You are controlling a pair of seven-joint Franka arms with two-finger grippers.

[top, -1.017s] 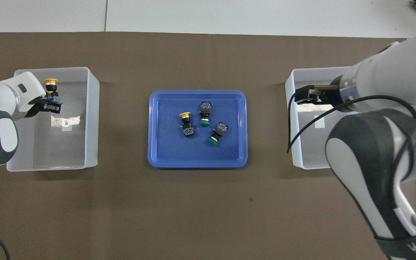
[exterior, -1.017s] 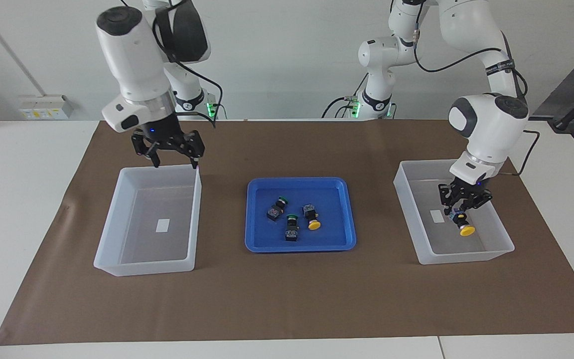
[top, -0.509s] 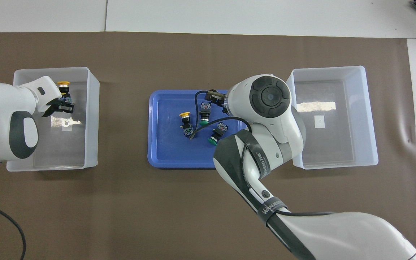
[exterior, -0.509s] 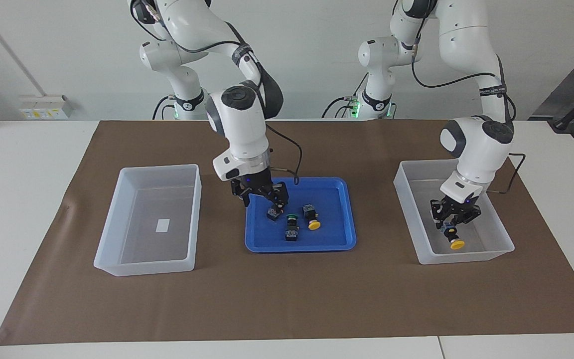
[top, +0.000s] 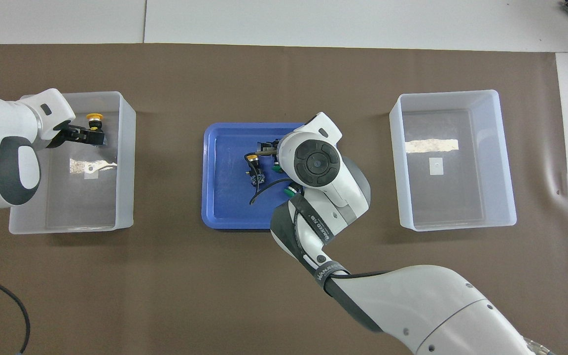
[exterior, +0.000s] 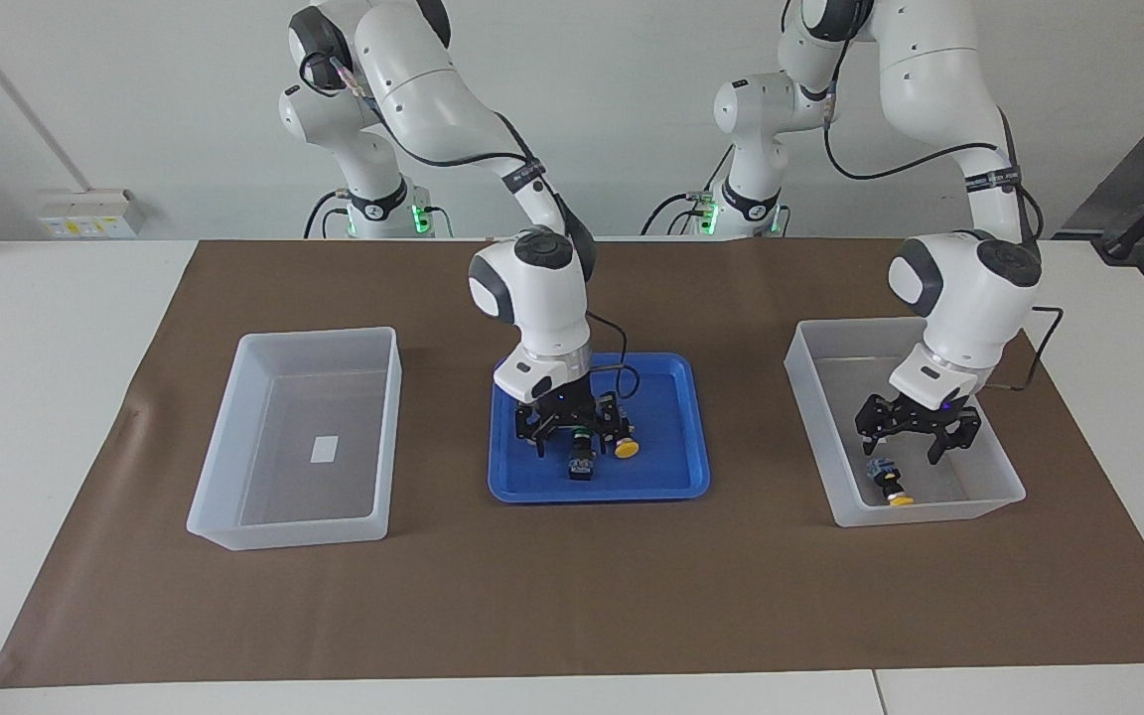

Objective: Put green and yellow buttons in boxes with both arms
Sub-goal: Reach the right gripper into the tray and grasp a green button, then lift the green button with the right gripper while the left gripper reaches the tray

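Tabletop with brown paper mat.

Two translucent bins: one beneath the left hand, the other at the right arm's end.

Blue tray beneath the right hand.

Left hand: fingers apart, holding nothing. Just under it, a yellow-capped button lies on the bin floor, long axis pointing away from the robots, cap leading.

Right hand: fingers apart, low over three buttons. A green-capped button lies between its fingers, its body pointing away from the robots; a yellow-capped one is just beside.

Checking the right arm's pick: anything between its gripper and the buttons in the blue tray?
Nothing visible. The right gripper hangs open directly over the green-capped buttons in the shallow blue plastic tray.
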